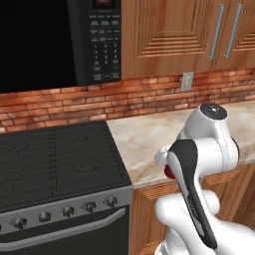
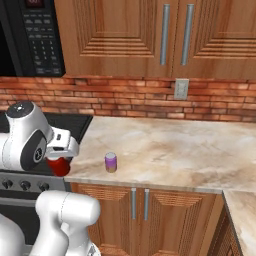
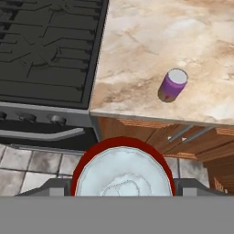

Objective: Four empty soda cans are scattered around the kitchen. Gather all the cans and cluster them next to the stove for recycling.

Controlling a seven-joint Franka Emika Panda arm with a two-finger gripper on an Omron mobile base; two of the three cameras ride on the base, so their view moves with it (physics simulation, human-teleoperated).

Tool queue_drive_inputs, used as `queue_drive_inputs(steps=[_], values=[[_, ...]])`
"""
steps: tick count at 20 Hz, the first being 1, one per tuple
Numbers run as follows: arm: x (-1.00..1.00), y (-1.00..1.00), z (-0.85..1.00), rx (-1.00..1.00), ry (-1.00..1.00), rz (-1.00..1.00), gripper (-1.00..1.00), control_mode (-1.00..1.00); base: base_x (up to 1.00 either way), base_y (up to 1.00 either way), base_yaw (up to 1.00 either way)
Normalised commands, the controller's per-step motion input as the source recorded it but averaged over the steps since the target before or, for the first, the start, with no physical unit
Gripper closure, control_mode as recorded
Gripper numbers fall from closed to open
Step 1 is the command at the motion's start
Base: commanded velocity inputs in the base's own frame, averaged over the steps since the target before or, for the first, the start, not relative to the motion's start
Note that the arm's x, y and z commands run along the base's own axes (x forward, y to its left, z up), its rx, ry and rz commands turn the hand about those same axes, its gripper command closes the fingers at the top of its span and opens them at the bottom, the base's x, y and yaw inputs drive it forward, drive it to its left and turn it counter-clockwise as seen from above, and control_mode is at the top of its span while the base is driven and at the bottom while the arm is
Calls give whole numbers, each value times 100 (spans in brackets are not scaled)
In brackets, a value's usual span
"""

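The claw (image 3: pixel 123 194) is clamped on a red can (image 3: pixel 122 167), its silver top staring straight up into the hand view, a dark fingertip pressed against each flank. From the right base view the red can (image 2: pixel 59 165) hangs beneath the wrist, just off the front corner where the stove (image 2: pixel 22 172) meets the worktop (image 2: pixel 165 150). Out on that worktop stands a purple can (image 2: pixel 111 162), upright, near the front edge and a short way from the stove's side.

The job now looks like a placement. Best play, I'd say: carry the red one in over the marbled surface, between the stove's edge and the purple can, lower it level until its base sits flat, then let go. Keep clear of the purple neighbour, or it topples.
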Motion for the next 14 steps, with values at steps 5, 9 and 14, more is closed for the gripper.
queue_drive_inputs(steps=[5, 9, 14], values=[[29, 5, -15, 0, 0, 0, 100, -100, 0, 0, 0], [39, 10, -7, 0, 0, 0, 100, -100, 0, 0, 0], [40, 18, -10, 0, 0, 0, 100, -100, 0, 0, 0]])
